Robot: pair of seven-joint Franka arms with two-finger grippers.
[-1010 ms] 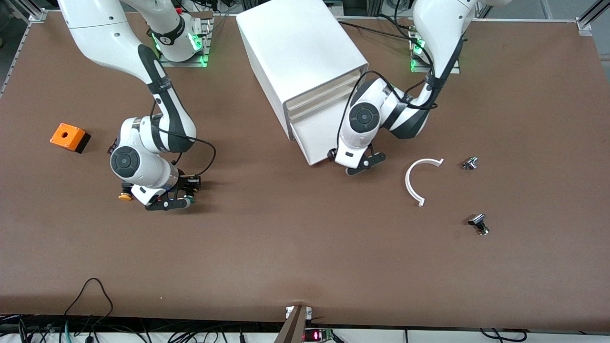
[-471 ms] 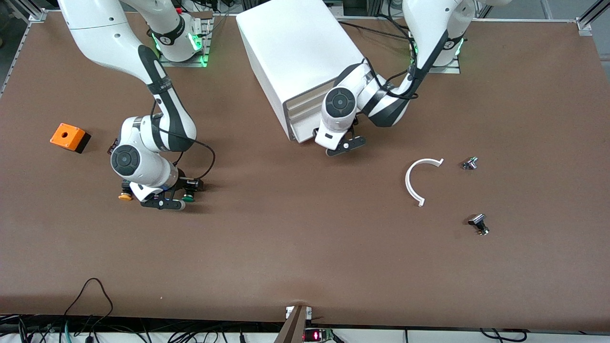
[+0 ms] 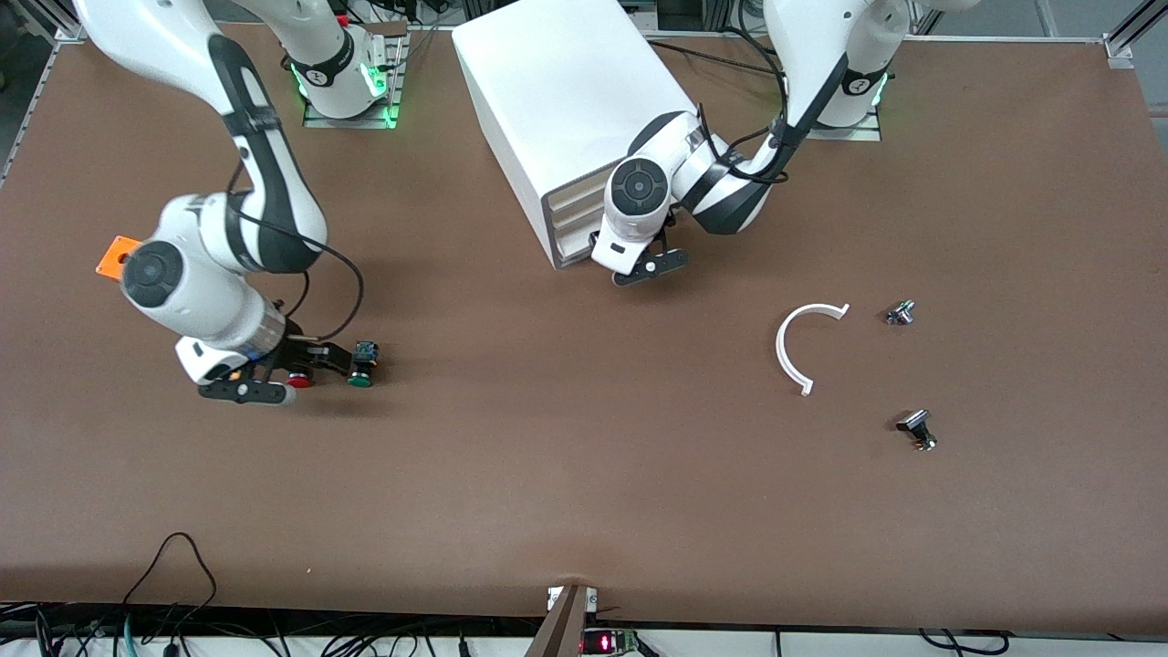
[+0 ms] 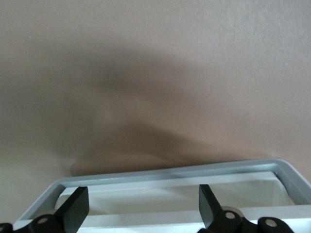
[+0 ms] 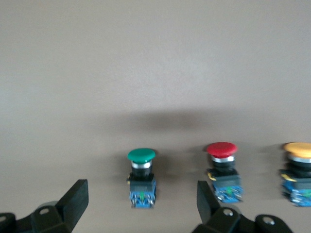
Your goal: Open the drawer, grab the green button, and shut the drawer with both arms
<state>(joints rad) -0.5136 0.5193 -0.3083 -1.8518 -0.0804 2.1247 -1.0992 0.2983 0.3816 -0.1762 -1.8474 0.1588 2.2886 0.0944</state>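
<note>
left end effector open – at drawer | right end effector open – green button released on table

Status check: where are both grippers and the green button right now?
Right gripper open over green button, which lies free on table. Left gripper open at drawer front, cabinet looks shut. Nothing blocking.

Green-capped button lay on its side on the brown table toward the right arm's end, round cap pointing toward the front camera, black-and-blue body trailing away from it, free of any grip. Drawer, cream-fronted, third down in the white cabinet, sat pushed in flush.
</note>
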